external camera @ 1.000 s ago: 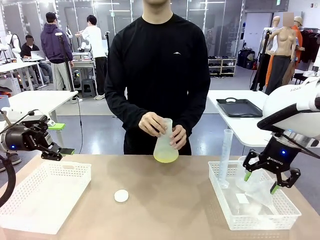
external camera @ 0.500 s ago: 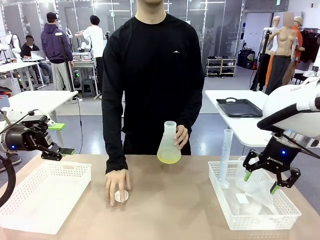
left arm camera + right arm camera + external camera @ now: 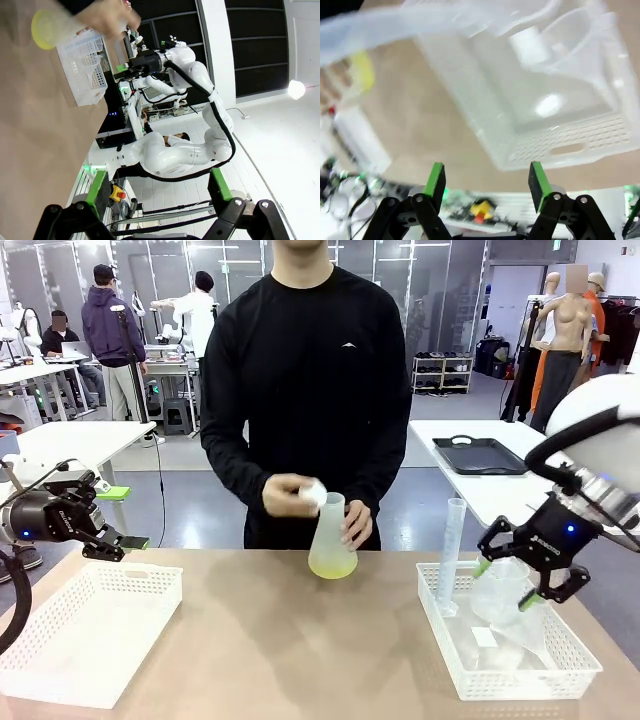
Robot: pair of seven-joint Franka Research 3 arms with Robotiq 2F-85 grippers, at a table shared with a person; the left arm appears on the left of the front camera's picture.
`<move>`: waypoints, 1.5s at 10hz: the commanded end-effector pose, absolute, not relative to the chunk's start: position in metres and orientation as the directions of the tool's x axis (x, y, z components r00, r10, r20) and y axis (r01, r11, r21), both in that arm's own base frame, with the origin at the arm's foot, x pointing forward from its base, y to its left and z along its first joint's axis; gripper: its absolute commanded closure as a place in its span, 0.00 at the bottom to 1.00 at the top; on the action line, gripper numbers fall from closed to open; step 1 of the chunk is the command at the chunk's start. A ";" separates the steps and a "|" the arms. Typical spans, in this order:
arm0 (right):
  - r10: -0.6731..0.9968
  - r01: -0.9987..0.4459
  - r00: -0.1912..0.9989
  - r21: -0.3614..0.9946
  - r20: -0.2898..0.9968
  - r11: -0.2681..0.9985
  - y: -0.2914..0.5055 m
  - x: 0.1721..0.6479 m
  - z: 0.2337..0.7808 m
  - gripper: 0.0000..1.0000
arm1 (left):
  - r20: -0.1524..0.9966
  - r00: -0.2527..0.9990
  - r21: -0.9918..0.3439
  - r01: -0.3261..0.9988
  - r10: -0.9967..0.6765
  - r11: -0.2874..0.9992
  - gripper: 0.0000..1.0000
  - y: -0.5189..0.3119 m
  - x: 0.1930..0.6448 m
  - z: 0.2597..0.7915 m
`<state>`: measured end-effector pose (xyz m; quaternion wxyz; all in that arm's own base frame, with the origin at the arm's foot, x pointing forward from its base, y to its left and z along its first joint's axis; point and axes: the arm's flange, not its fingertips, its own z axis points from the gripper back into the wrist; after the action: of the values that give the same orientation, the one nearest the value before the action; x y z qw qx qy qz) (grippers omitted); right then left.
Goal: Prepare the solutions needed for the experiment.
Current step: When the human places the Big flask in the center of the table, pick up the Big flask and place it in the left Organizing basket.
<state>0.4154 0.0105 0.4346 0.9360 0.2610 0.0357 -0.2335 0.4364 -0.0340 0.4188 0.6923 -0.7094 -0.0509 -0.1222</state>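
Right gripper (image 3: pixel 507 585), jaws apart and empty, has tilted above the basket (image 3: pixel 500 687) right of the conical flask (image 3: pixel 331 528), while the person's hand (image 3: pixel 288 496) has brought the white cap (image 3: pixel 315 492) from the desk (image 3: pixel 300 660) to that flask's mouth, likely sealing the yellow-green solution (image 3: pixel 332 568) inside.

Robotics lab, open hall. White robot arm (image 3: pixel 605 405) at tan table (image 3: pixel 300 640); flask (image 3: pixel 331 530) of yellow-green liquid (image 3: pixel 332 568), measuring cylinder (image 3: pixel 452 540), white basket (image 3: pixel 90 632). Behind: white worktable (image 3: pixel 470 495) with black tray (image 3: pixel 478 456), people (image 3: pixel 110 325) at benches with laptop (image 3: pixel 75 348), glass partitions (image 3: pixel 440 290), shelf rack (image 3: pixel 443 372), grey floor (image 3: pixel 190 502).
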 end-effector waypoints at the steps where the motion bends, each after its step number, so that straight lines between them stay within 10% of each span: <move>1: -0.296 0.406 0.914 0.629 -0.278 0.663 0.004 0.414 0.446 0.17 | 0.241 0.965 -0.970 0.239 -0.099 -0.038 0.00 -0.034 0.437 0.422; 6: -0.030 0.285 0.957 0.924 -0.288 0.256 -0.004 0.414 0.452 0.17 | 0.241 0.965 -0.970 0.239 -0.099 -0.038 0.00 -0.034 0.437 0.422; 11: 0.015 -0.008 1.000 0.995 0.007 0.095 0.012 0.426 0.435 0.17 | 0.241 0.965 -0.970 0.239 -0.099 -0.038 0.00 -0.034 0.437 0.422; 15: -0.046 0.060 0.997 0.997 -0.058 0.039 0.015 0.429 0.429 0.17 | 0.241 0.965 -0.970 0.239 -0.099 -0.038 0.00 -0.034 0.437 0.422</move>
<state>0.4281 0.0134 0.4298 0.7267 0.6867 0.0087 -0.0171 0.4364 -0.0340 0.4188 0.6923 -0.7094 -0.0509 -0.1221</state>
